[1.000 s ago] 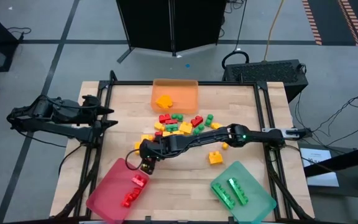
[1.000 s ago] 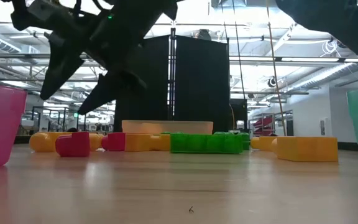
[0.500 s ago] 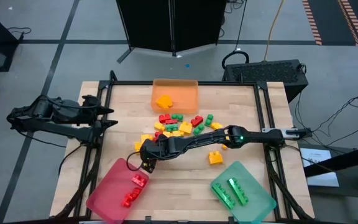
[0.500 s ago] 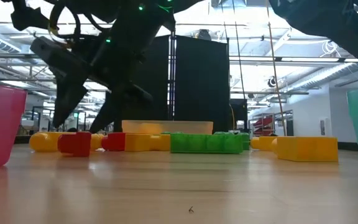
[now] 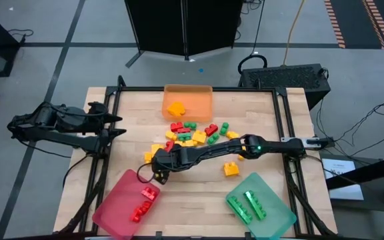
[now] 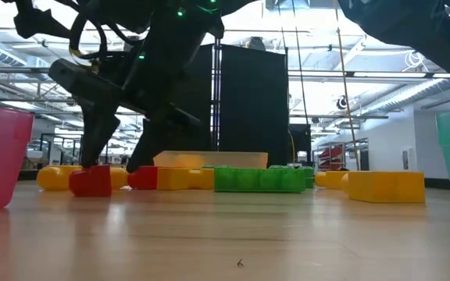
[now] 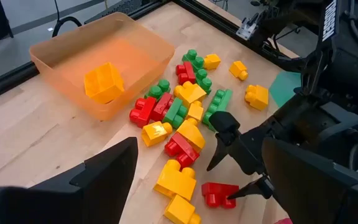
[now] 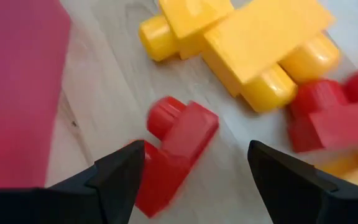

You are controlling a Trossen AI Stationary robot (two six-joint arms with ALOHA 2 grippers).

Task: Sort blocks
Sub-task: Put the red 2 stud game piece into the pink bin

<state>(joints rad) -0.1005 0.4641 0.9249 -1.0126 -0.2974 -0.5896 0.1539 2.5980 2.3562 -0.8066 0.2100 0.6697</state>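
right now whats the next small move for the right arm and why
Probably lower a little and close on the red block. The right tool is open and hangs just above that block, one finger to each side, with the red tray beside it already holding red blocks.

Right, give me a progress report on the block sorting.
Done: two red blocks lie in the pink-red tray, two green blocks in the teal tray, one yellow block in the orange tray. In hand: the right gripper, open, straddles a red block on the table, not yet gripped. Left: the mixed pile mid-table and a lone yellow block. The left gripper waits, open, at the table's left edge.
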